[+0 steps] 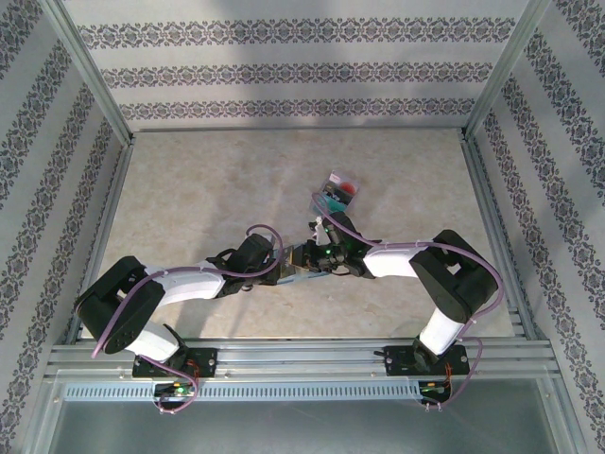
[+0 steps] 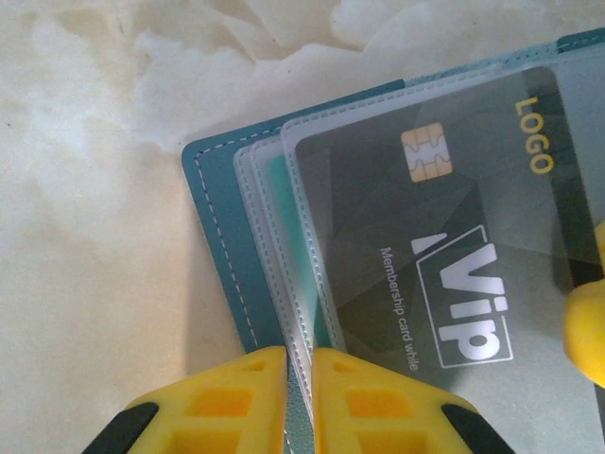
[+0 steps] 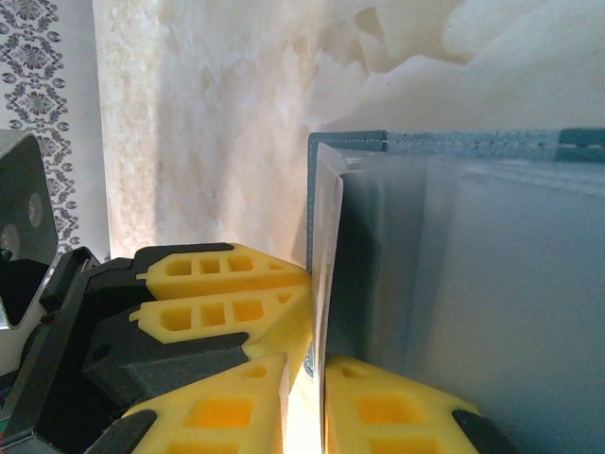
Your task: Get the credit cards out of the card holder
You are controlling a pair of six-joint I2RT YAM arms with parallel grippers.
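The card holder [image 2: 213, 227] lies open on the table, its blue-grey stitched cover under clear sleeves. A dark card [image 2: 454, 236] with a chip and "VIP" print sits in the top sleeve. My left gripper [image 2: 299, 397] is shut on the holder's near edge, cover and sleeve edges between its yellow fingers. My right gripper [image 3: 304, 407] is part open around a thin clear sleeve edge of the holder [image 3: 454, 142], with a narrow lit gap on one side. One of its fingers [image 2: 586, 331] rests on the VIP sleeve. From above, both grippers [image 1: 288, 265] [image 1: 321, 255] meet at mid-table. Loose credit cards [image 1: 338, 192], teal and red, lie behind them.
The beige marbled table [image 1: 208, 189] is bounded by aluminium rails and patterned walls. The left gripper's fingers [image 3: 217, 284] press close beside my right gripper. The card pile sits just beyond the right wrist.
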